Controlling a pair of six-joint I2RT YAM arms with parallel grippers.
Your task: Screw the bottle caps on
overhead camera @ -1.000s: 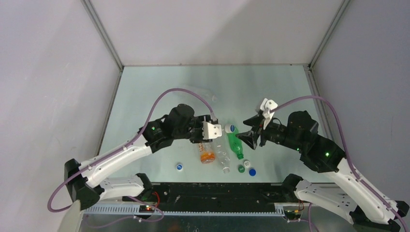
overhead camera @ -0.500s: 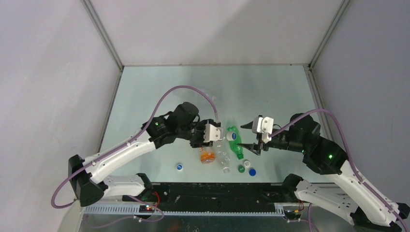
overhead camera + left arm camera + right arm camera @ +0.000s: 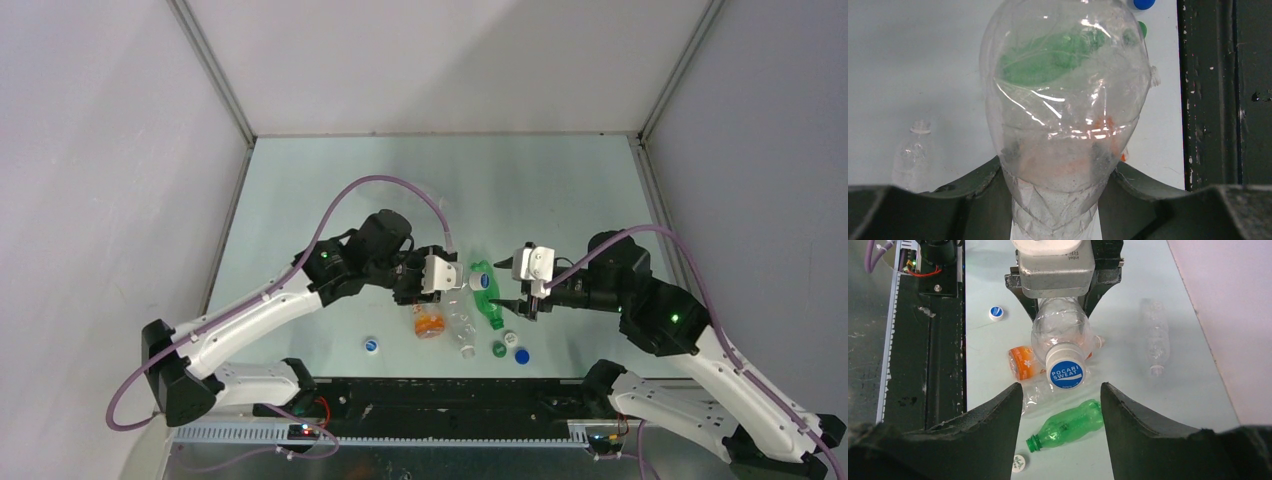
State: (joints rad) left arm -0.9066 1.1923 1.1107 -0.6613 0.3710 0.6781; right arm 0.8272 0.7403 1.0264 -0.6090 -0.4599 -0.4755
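My left gripper (image 3: 452, 280) is shut on the base of a clear bottle (image 3: 1068, 100) and holds it level above the table, its neck towards my right gripper. A blue-and-white cap (image 3: 1066, 374) sits on that neck; it also shows in the top view (image 3: 482, 283). My right gripper (image 3: 1062, 390) is open, facing the cap, its fingertips (image 3: 508, 262) just short of it. Below lie a green bottle (image 3: 1073, 425), uncapped, and an orange bottle (image 3: 1023, 362).
A second clear bottle (image 3: 462, 330) lies beside the orange one, a third (image 3: 1155, 342) farther back. Loose caps near the front edge: blue-and-white (image 3: 372, 346), green (image 3: 498, 349), blue (image 3: 521, 355), white (image 3: 1019, 463). The black front rail (image 3: 430, 400) borders the table.
My right gripper has come down and moved slightly towards the front, turning level, until its open jaws face the capped neck. My left gripper has shifted the clear bottle slightly towards the front.
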